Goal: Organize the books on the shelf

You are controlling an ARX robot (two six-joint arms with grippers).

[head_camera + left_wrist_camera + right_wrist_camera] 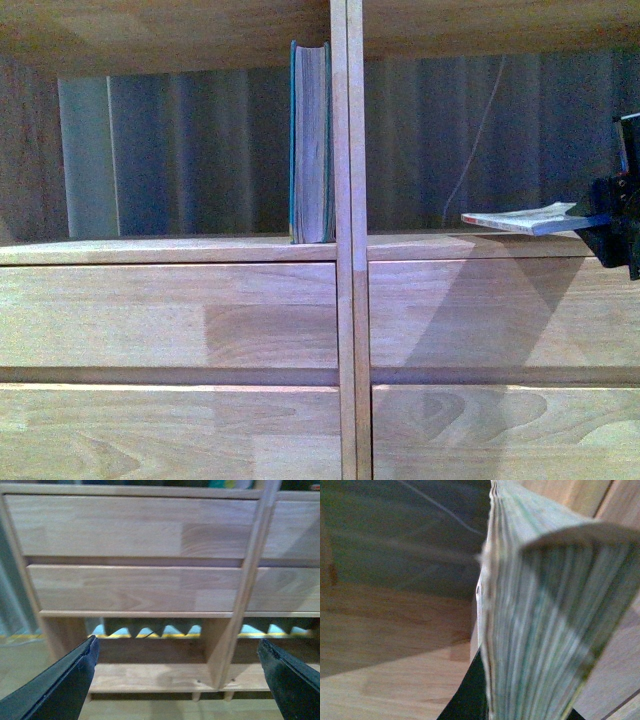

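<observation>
The right end effector is closed on one end of the white paperback, holding it flat, and comes in from the right edge of the front view. In the right wrist view the paperback's page edges fill most of the picture, with a dark finger under them. The paperback lies low over the board of the shelf's right compartment; contact cannot be told. Open room runs from its free end to the centre divider. Past the divider, the teal hardback stands upright against it in the left compartment. A thin pale cord hangs behind the open back. Drawer fronts lie below. The left end effector is spread wide and empty, facing the lower drawers.
</observation>
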